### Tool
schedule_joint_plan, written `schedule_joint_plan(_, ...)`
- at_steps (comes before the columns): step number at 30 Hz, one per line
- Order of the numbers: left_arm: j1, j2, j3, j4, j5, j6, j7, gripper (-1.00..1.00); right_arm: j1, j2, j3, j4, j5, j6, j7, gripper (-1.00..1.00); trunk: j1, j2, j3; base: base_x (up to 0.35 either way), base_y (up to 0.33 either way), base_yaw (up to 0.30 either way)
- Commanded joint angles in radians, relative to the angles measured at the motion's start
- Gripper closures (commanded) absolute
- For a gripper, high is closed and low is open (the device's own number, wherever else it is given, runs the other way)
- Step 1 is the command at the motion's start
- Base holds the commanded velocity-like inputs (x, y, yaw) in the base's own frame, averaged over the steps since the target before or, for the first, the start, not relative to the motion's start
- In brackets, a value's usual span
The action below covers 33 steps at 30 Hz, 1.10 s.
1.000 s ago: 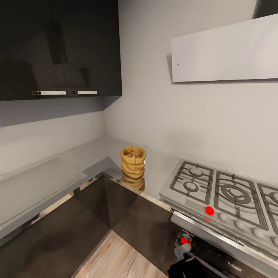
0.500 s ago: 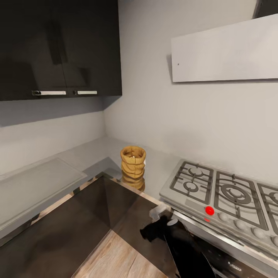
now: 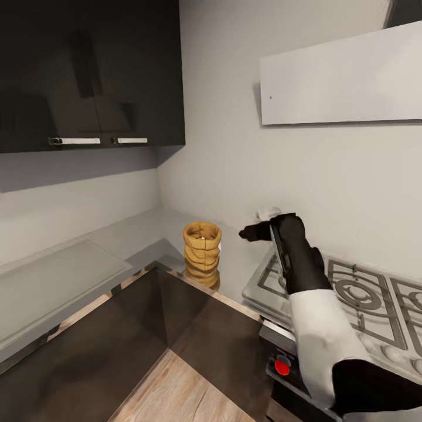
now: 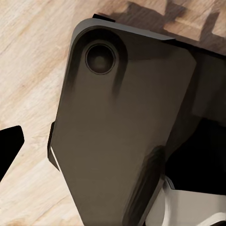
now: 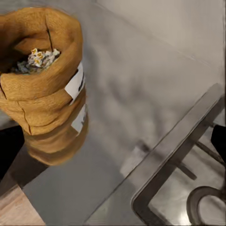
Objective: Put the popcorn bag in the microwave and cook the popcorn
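Note:
The tan popcorn bag (image 3: 202, 253) stands upright on the grey countertop (image 3: 140, 231), near the inner corner of its front edge. Its rolled rim is open, and whitish popcorn (image 5: 40, 57) lies inside. My right gripper (image 3: 253, 224) hovers over the left end of the hob, a short way right of the bag and about level with its rim. It is open, with one dark fingertip (image 5: 9, 150) at each side of the right wrist view and nothing between them. That view looks down on the popcorn bag (image 5: 44, 89). The microwave is out of view. One dark fingertip (image 4: 9, 146) of my left gripper hangs over the wooden floor.
A steel gas hob (image 3: 351, 293) sits right of the bag, above an oven front with a red knob (image 3: 282, 366). A white hood (image 3: 340, 76) hangs over the hob. Dark wall cabinets (image 3: 88, 70) hang at upper left. Dark base cabinets (image 3: 146, 334) meet in the corner below.
My right arm has risen from low beside the oven front to above the hob's left end, closer to the bag. The bag has not moved.

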Motion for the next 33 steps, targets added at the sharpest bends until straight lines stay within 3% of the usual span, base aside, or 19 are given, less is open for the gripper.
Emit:
schedule_joint_plan(1, 0.0, 0.0, 0.001, -0.001, 0.004, -0.001, 0.0, -1.0, -0.063, 0.001, -0.044, 0.081, 0.004, 0.003, 0.009, -1.0, 0.0, -0.001, -0.001, 0.0, 0.0, 0.0)
schedule_joint_plan(3, 0.0, 0.0, 0.001, -0.001, 0.004, -0.001, 0.0, -1.0, -0.158, 0.001, -0.108, 0.204, -0.009, 0.003, 0.008, -1.0, 0.0, -0.001, -0.001, 0.0, 0.0, 0.0)
schedule_joint_plan(6, 0.0, 0.0, 0.001, -0.001, 0.004, -0.001, 0.0, -1.0, -0.268, 0.001, -0.159, 0.376, -0.017, 0.003, -0.033, -1.0, 0.0, -0.001, -0.001, 0.0, 0.0, 0.0)
schedule_joint_plan(10, 0.0, 0.0, 0.002, -0.001, 0.004, -0.002, 0.0, -1.0, -0.332, 0.001, -0.176, 0.541, -0.038, 0.003, -0.245, -1.0, 0.0, -0.001, -0.001, 0.0, 0.0, 0.0)
schedule_joint_plan(13, 0.0, 0.0, 0.003, -0.001, 0.003, -0.003, 0.0, -1.0, -0.337, 0.001, -0.177, 0.554, -0.093, 0.003, -0.3, -1.0, 0.0, -0.001, -0.001, 0.0, 0.0, 0.0)
schedule_joint_plan(18, 0.0, 0.0, 0.001, -0.001, 0.003, -0.003, 0.0, -1.0, -0.338, 0.001, -0.174, 0.558, -0.125, 0.003, -0.316, -1.0, 0.0, -0.001, -0.001, 0.0, 0.0, 0.0)
schedule_joint_plan(26, 0.0, 0.0, 0.001, -0.001, 0.003, -0.003, 0.0, -1.0, -0.338, 0.001, -0.178, 0.554, -0.124, 0.003, -0.315, -1.0, 0.0, -0.001, -0.001, 0.0, 0.0, 0.018)
schedule_joint_plan(33, 0.0, 0.0, 0.001, -0.001, 0.003, -0.003, 0.0, -1.0, -0.338, 0.001, -0.178, 0.555, -0.124, 0.003, -0.316, -1.0, 0.0, -0.001, -0.001, 0.0, 0.0, 0.247)
